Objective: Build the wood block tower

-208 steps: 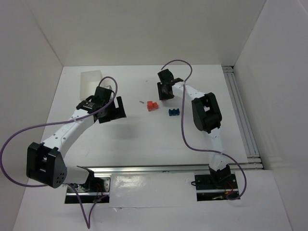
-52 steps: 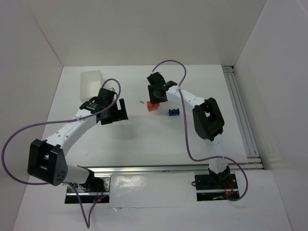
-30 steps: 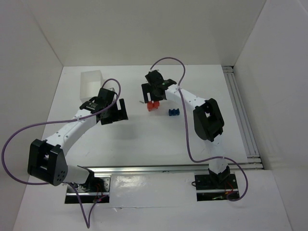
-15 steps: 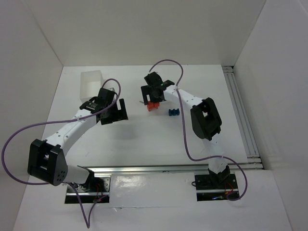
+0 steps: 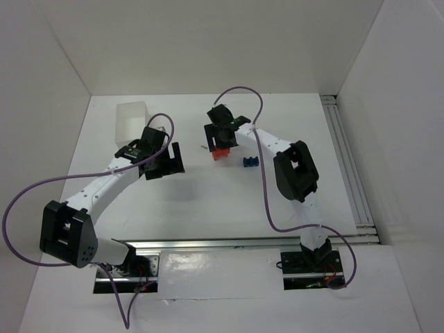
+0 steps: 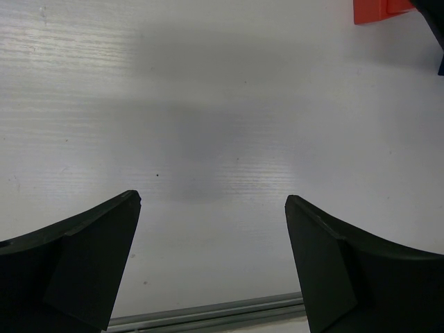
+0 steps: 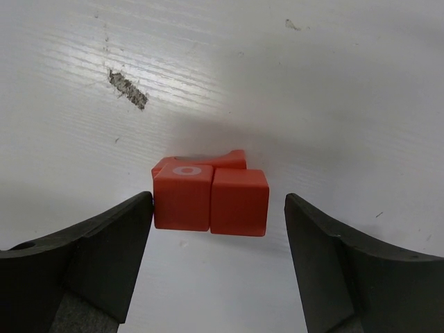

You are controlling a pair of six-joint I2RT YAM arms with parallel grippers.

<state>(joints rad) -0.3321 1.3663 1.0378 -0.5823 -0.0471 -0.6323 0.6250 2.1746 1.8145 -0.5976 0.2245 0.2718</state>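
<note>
My right gripper has its jaws apart, straddling the red-orange blocks, which sit touching each other on top of another red-orange piece. The 9 o'clock finger is just beside them and the 3 o'clock finger stands clear. In the top view, the blue block lies near, at 4 o'clock of them. My left gripper, at their 9 o'clock, has its jaws apart and holds nothing.

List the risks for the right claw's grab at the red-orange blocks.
1. The right claw straddles the blocks off-centre. One finger nearly touches the ring-marked block, while a clear gap separates the other finger from the plain block. Closing may shove both sideways.
2. These blocks look like loose pieces, with a third red-orange piece beneath them. A squeeze might lift one and twist or drop the others.
</note>
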